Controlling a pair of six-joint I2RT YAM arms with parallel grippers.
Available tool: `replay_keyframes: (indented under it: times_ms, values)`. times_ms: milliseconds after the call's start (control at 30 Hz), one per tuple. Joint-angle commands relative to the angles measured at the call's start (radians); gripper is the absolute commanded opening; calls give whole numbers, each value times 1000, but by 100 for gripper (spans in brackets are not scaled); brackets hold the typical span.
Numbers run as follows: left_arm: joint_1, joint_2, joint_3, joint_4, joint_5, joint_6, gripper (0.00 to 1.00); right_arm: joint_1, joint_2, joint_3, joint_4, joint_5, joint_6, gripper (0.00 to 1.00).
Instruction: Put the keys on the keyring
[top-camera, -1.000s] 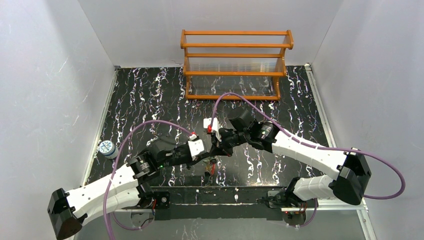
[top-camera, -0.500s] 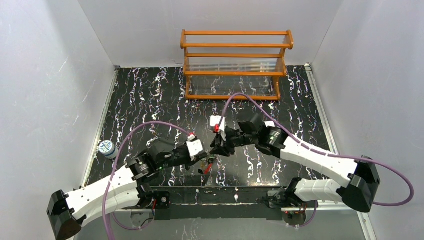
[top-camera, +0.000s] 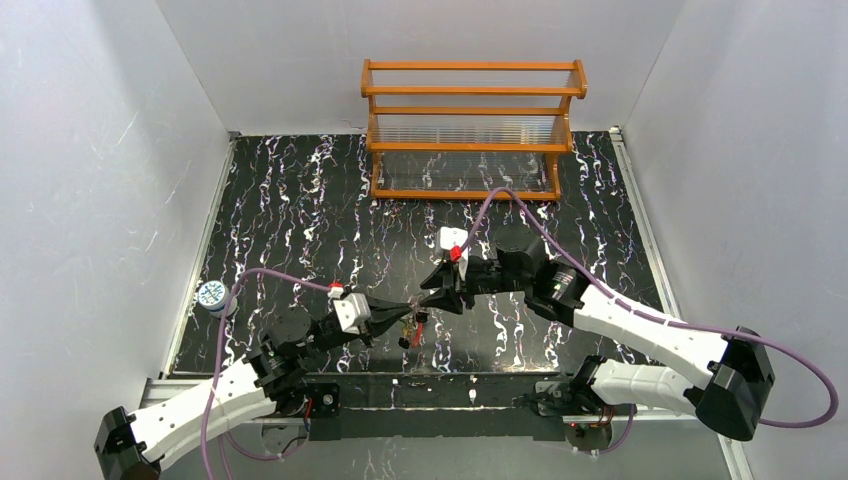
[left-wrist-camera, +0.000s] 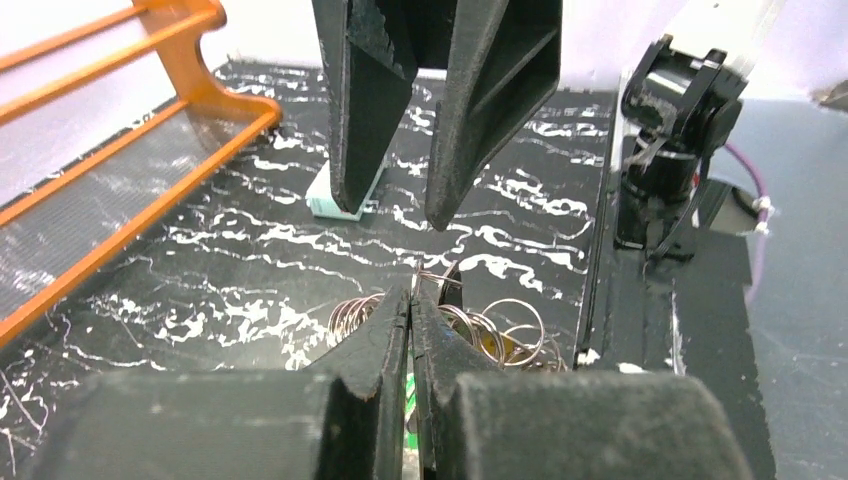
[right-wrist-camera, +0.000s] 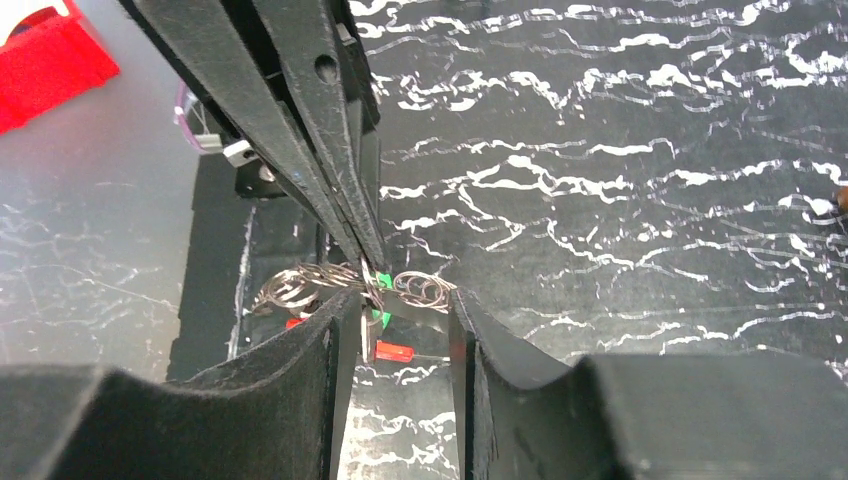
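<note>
My left gripper (top-camera: 398, 320) is shut, its tips (left-wrist-camera: 412, 296) pinching the keyring (top-camera: 412, 328), a cluster of thin metal rings (left-wrist-camera: 500, 330) held well above the table near the front edge. In the right wrist view the rings (right-wrist-camera: 300, 283) fan out on both sides of the left tips, with a green key head (right-wrist-camera: 380, 300) right at them and a red piece (right-wrist-camera: 393, 352) hanging below. My right gripper (top-camera: 427, 299) is open, its fingers (right-wrist-camera: 340, 345) standing either side of the cluster without touching it. Other keys are hidden in the bunch.
An orange wooden rack (top-camera: 470, 130) stands at the back of the black marbled table (top-camera: 300, 200). A small blue-and-white jar (top-camera: 213, 297) sits at the left edge. A pale box (left-wrist-camera: 335, 197) lies on the table behind the right fingers. The table's front rail (top-camera: 450, 385) is close below the grippers.
The right gripper has opened, let go of the bunch and risen a little. The left arm has risen slightly, still gripping the ring cluster.
</note>
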Motion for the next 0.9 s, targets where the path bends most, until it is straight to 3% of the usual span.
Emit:
replay_keyframes:
  times_ms: [0, 333, 467, 800, 867]
  values:
    - [-1, -33, -21, 226, 32, -39, 0, -3, -36, 3, 109, -85, 36, 46]
    - [-1, 9, -8, 259, 81, -47, 0, -3, 13, 8, 140, -124, 91, 42]
    - [-1, 4, -8, 263, 78, -42, 0, -3, 21, -6, 115, -106, 71, 29]
    - [-1, -19, -9, 264, 71, -33, 0, -3, 4, -43, 89, -58, 44, 27]
    - [-1, -20, -9, 264, 70, -33, 0, -4, 0, -44, 86, -53, 37, 21]
